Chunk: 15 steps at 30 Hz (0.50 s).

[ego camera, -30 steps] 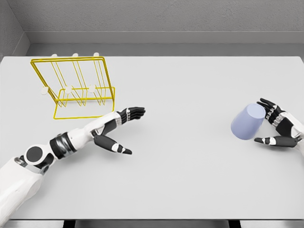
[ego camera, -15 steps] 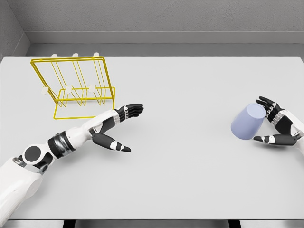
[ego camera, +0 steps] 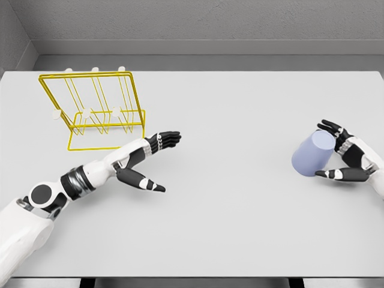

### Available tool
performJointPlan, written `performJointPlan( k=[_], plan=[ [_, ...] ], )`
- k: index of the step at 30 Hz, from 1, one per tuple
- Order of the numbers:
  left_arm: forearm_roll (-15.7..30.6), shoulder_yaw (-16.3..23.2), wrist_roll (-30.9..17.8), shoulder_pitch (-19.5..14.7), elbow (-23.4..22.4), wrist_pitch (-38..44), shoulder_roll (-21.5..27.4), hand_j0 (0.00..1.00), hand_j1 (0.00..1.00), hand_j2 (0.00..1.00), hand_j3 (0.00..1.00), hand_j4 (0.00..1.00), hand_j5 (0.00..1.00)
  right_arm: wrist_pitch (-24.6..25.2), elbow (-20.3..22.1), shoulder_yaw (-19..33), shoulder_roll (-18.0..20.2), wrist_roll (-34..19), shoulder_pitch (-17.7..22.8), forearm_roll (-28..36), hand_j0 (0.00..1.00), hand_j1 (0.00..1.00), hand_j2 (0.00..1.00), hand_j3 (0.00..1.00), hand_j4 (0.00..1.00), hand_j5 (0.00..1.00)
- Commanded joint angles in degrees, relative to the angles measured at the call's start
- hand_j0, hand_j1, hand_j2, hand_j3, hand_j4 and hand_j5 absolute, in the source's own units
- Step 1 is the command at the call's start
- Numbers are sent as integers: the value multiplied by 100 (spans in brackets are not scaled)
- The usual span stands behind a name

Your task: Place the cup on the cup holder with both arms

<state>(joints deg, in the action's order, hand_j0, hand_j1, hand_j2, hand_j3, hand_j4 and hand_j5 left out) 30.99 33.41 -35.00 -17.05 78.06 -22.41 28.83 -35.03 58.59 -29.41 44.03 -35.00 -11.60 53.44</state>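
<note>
On the grey counter (ego camera: 240, 228), my right robot hand (ego camera: 348, 159) cups the unlifted cup (ego camera: 312, 154); left robot hand (ego camera: 147, 162) spread beside the empty cup holder (ego camera: 93, 111).

- 1 cup (ego camera: 312, 154), pale blue-violet, standing upside down on the desk
- 1 cup holder (ego camera: 95, 111), yellow wire rack w/ white-tipped pegs; peg count unclear, approx 3 tips at top edge + a few lower down
- 2 arms, white, 1 from each side
- 2 hands: left hand (ego camera: 148, 162), right hand (ego camera: 346, 160); 5 fingers ea per rig, not all visible
- 1 desk (ego camera: 240, 210), light grey
- 0 other loose items on desk
</note>
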Motion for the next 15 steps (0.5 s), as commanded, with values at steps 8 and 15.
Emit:
performJointPlan(
  k=[8,15],
  plan=[
    [39,-1,0,0,-1,9,17,100,100,100,100,100,100,3,21,-12,-184,0,-53,-45,100,100,100,100,100,100],
    [39,-1,0,0,-1,9,8,100,100,100,100,100,100,3,74,-12,-219,0,-62,-124,100,100,100,100,100,100]
  ],
)
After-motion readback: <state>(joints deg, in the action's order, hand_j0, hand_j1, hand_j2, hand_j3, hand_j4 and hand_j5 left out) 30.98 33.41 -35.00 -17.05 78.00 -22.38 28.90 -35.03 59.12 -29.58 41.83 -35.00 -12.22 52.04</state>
